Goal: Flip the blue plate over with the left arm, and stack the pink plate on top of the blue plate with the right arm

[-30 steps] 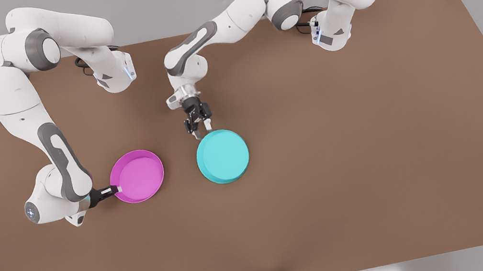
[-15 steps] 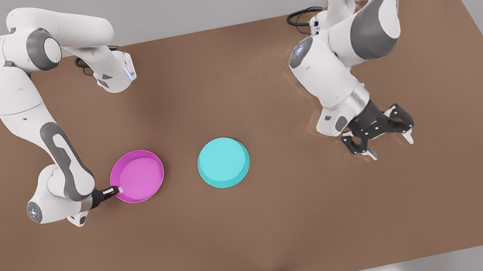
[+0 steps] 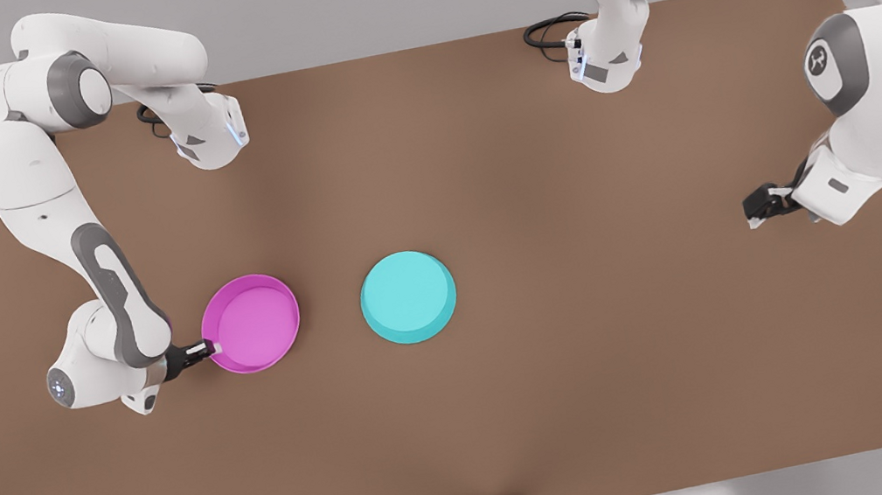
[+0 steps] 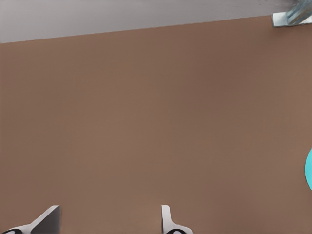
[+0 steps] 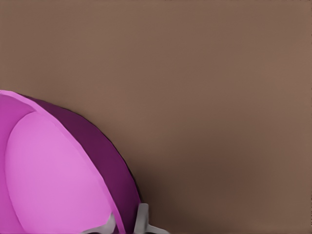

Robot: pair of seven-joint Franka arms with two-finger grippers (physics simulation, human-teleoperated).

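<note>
Your right gripper (image 3: 214,347) pinches the pink plate's (image 3: 251,322) rim, one finger inside, one outside. The blue plate (image 3: 408,297) lies base-up beyond it, apart. Your left gripper (image 3: 757,217) hangs well off from both, fingers (image 4: 48,220) spread wide; its wrist view cuts off most of the blue plate.

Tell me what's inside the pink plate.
The pink plate is empty: bare lighter-pink floor. The right gripper is shut on its rim; the spot under the inner finger is hidden.
</note>
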